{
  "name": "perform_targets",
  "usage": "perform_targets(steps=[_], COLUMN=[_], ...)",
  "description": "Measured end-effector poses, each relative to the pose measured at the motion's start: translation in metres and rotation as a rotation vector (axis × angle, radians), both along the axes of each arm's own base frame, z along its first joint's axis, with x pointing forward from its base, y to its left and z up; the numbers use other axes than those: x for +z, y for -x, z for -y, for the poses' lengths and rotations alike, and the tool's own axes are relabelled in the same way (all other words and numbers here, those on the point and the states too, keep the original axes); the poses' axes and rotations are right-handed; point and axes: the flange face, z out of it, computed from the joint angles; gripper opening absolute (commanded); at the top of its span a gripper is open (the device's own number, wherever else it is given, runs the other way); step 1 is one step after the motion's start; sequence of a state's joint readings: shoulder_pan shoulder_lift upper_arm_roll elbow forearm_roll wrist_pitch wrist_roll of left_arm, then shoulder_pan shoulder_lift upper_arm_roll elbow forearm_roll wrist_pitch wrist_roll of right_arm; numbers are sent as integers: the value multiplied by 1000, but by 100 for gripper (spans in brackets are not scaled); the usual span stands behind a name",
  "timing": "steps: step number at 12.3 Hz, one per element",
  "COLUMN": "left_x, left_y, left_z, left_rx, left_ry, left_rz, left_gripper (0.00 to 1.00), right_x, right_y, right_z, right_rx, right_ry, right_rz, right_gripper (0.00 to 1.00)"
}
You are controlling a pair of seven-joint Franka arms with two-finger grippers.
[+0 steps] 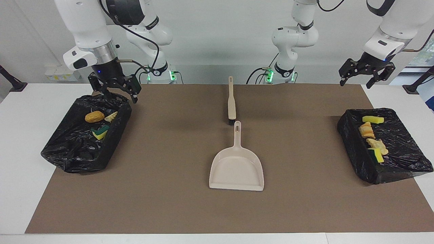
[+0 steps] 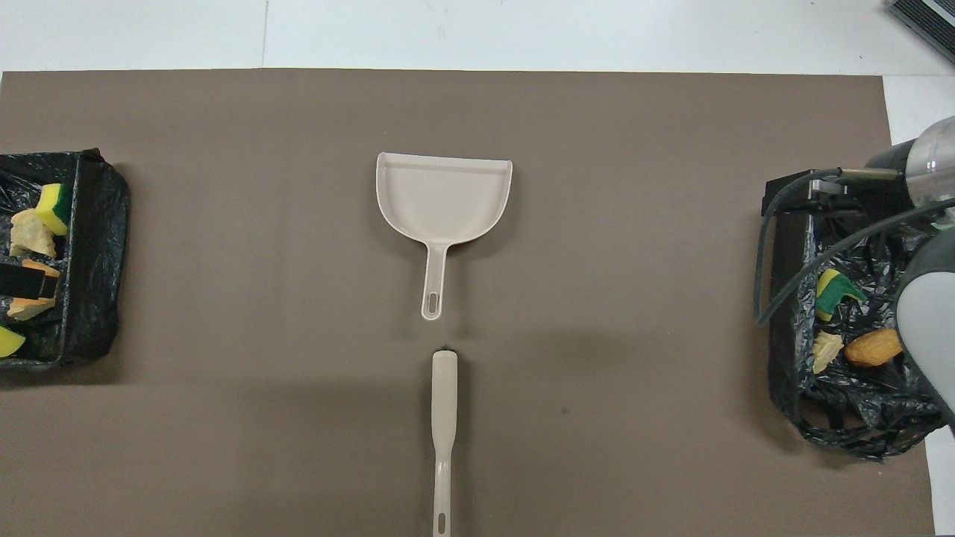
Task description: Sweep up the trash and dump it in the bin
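Note:
The trash lies in two black-bagged bins. The bin (image 1: 113, 140) at the right arm's end holds an orange-brown lump (image 1: 94, 116), a pale chunk (image 1: 111, 117) and a green-backed sponge (image 1: 100, 132). The bin (image 1: 352, 145) at the left arm's end holds a yellow sponge (image 1: 373, 119), an orange piece (image 1: 365, 130), a pale chunk (image 1: 377, 144) and a green-backed sponge (image 1: 375, 155). My right gripper (image 1: 118, 96) hangs open and empty over its bin's rim. My left gripper (image 1: 364, 80), open and empty, hangs high above the left arm's end of the table.
A beige dustpan (image 1: 236, 169) lies mid-mat, its handle pointing toward the robots. A beige hand brush (image 1: 231, 101) lies in line with it, nearer to the robots. Both rest on a brown mat (image 1: 162, 189) that covers the white table.

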State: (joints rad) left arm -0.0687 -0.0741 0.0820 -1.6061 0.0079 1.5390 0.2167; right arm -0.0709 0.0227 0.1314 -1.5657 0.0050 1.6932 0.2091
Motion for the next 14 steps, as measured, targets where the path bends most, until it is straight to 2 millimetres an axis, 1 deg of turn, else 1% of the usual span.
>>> perform_targets(steps=[3,5,9,14], left_x=[-6,-6,-3,-3], left_y=[-5,-7,-7,-7], left_z=[1,2,5,5], left_rx=[0,-3,-9,3], left_ry=[0,0,0,0], left_rz=[-11,-4,6,8], left_gripper=[100,100,100,100], right_x=[2,-1,-5,-5], right_y=[6,11,16,17], right_z=[11,15,15,11], right_rx=[-19,-27,12,23], right_ry=[4,7,11,-3], right_rz=[-33,-74,-125,-128], right_gripper=[100,100,100,100])
